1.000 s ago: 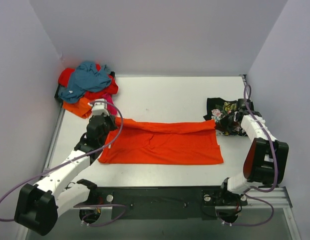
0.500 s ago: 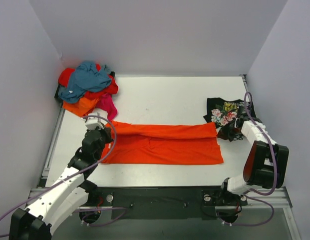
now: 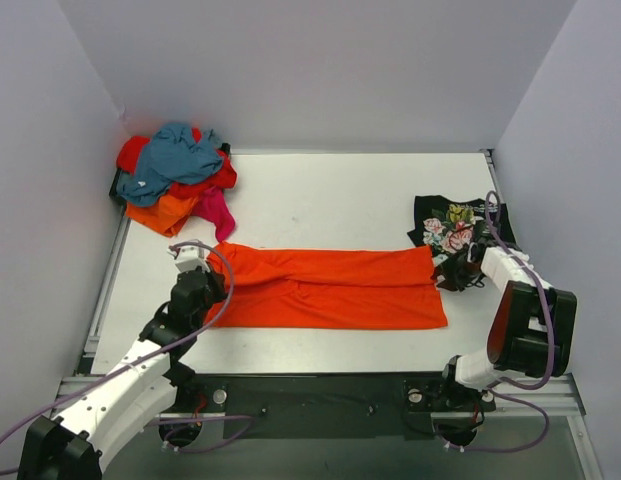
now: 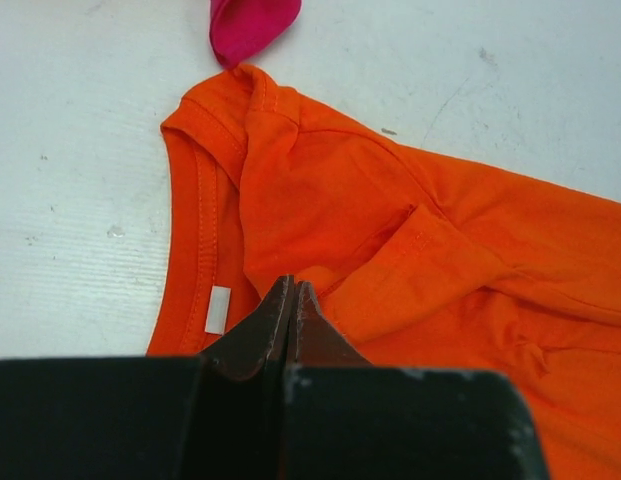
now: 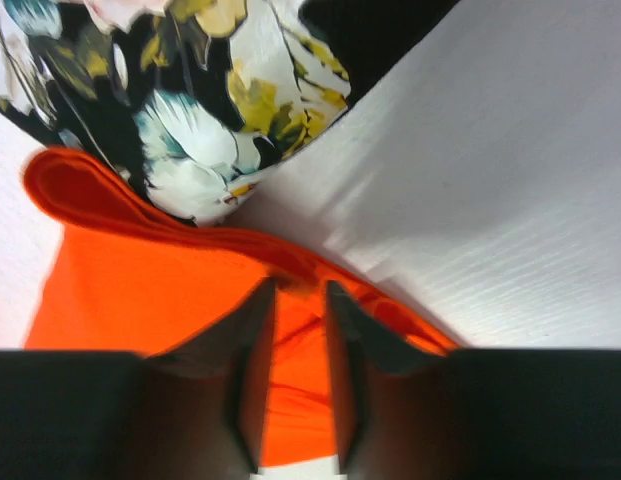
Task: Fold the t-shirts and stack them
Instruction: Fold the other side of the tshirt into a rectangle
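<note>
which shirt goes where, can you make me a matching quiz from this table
Things:
1 orange t-shirt
2 black floral t-shirt
3 teal t-shirt
4 magenta t-shirt

Places:
a on top of the pile in the far-left corner
b spread across the middle
c crumpled at the far right
d poking out of the pile's near right edge

Pairs: 1-b, 2-c, 3-a, 4-d

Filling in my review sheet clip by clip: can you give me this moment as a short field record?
shirt in work: orange t-shirt, laid flat on the table, far long edge folded over
left gripper: shut on its collar end
right gripper: opening at its hem end, beside the floral t-shirt
waiting pile: teal, red, orange and pink shirts, far left corner
</note>
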